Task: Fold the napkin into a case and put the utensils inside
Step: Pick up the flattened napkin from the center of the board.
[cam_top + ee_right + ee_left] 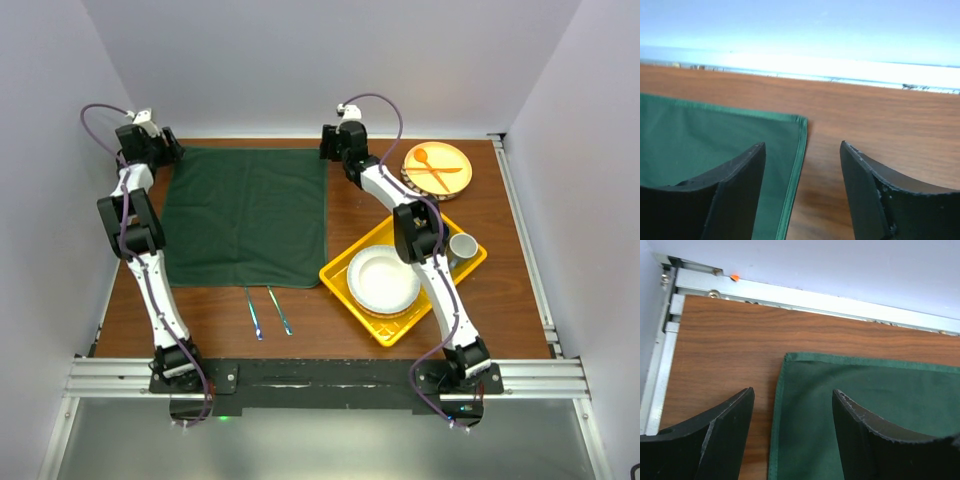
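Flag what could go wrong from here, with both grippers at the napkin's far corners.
1. The left gripper and right gripper are open and straddle only the hems of the napkin. One may pinch thin edge or miss, which would likely skew the fold.
2. The utensils lie just off the near edge, so a fold brought that way could cover or nudge them.
3. The yellow tray sits close to the near right corner and might catch the cloth.
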### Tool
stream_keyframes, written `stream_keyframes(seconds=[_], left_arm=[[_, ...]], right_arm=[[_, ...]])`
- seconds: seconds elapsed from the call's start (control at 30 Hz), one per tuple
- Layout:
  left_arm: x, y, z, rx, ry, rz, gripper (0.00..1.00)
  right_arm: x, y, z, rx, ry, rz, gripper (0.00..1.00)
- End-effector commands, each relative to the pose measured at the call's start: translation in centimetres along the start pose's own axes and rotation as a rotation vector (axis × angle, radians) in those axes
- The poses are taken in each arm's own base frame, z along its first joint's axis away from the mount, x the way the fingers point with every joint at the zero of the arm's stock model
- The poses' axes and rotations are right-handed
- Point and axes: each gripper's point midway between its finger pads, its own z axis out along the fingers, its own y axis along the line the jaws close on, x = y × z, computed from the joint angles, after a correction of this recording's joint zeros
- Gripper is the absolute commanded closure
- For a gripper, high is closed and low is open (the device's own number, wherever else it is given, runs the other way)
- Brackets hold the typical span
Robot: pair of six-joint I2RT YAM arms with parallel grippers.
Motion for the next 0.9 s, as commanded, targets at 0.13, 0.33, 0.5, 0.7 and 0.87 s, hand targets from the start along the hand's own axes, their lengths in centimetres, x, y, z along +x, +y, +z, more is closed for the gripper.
stream_keyframes(seconds=[0.13,0.33,0.5,0.7,0.87], left_arm=[[-3.3,0.9,0.7,-0.044,-0.107,0.068,0.32],[-3.0,1.5,1.5,-0.063,-0.113,0.057,0.29],[-2.0,1.4,2.2,-0.063,-0.098,0.049,0.29],[-2.0,1.2,3.0,-0.041,-0.116,0.044,0.34],[-2.2,-0.1,3.2,0.017,-0.122,0.045,0.46]], right_arm=[[-2.8,-0.2,1.5,0.012,-0.133,0.084,0.40],[-2.7,-0.8,1.9,0.036,-0.133,0.137,0.44],[-2.0,-1.0,1.9,0.036,-0.108,0.171,0.52],[-1.9,-0.5,2.0,0.001,-0.106,0.169,0.65],[-2.3,0.4,2.0,-0.046,-0.120,0.154,0.71]])
